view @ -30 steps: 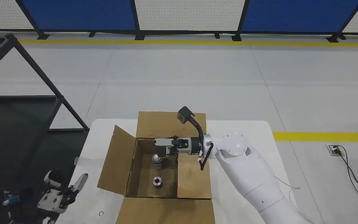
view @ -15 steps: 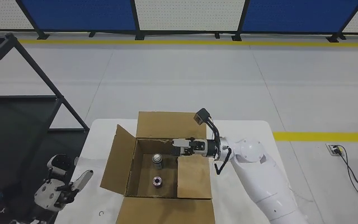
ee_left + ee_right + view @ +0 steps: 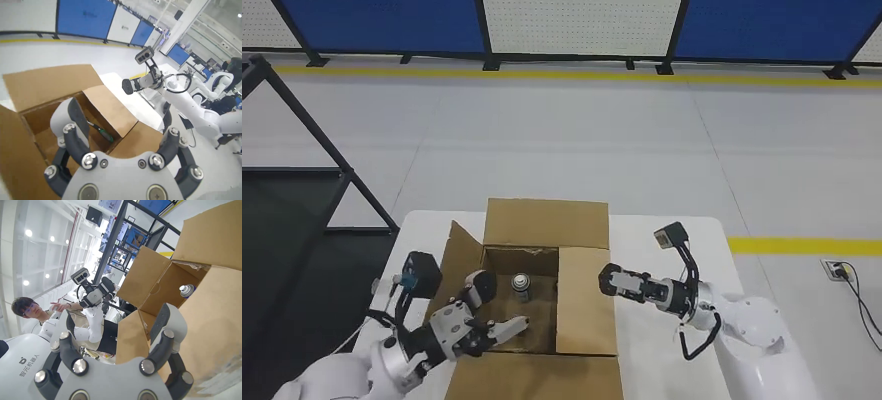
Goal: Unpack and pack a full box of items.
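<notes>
Low in the centre of the top view, you're holding the left gripper (image 3: 495,306), fingers spread and empty, over the open brown cardboard box (image 3: 547,222). Inside, a small silver-topped spray can (image 3: 523,287) is standing upright toward the back wall. Your right gripper (image 3: 607,283), likewise splayed, is hovering beside the right flap (image 3: 587,305). Tip the left gripper down and move it over the can, then descend, straddling it.

Boxes: one box (image 3: 542,256), open.
Flaps: four flaps (image 3: 547,222), one each at far, near, left and right.
Cans: one can (image 3: 523,287), in the far part of the box.
Screwdrivers: one screwdriver (image 3: 105,133), green-handled, in the box.
Grippers: two, the left gripper (image 3: 494,308) and the right gripper (image 3: 608,281).
Tables: one table (image 3: 637,235).
</notes>
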